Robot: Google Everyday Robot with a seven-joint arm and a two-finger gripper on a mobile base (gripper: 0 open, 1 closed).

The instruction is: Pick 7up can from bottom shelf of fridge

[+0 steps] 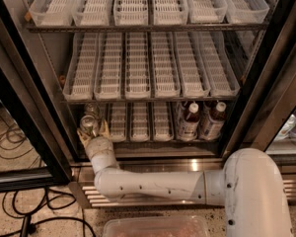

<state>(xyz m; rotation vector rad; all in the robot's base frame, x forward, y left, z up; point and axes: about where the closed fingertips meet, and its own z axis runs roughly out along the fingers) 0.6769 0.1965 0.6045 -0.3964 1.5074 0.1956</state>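
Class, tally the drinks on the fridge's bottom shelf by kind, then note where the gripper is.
Cans: 2
Bottles: 2
Total: 4
The gripper is at the front can, at the left end of the bottom shelf.

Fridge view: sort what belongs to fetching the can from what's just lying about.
Job: can, front left of the bottom shelf; pincer, at the can; fridge.
Lying about: two brown bottles on the right; upper trays; floor cables; plastic tub.
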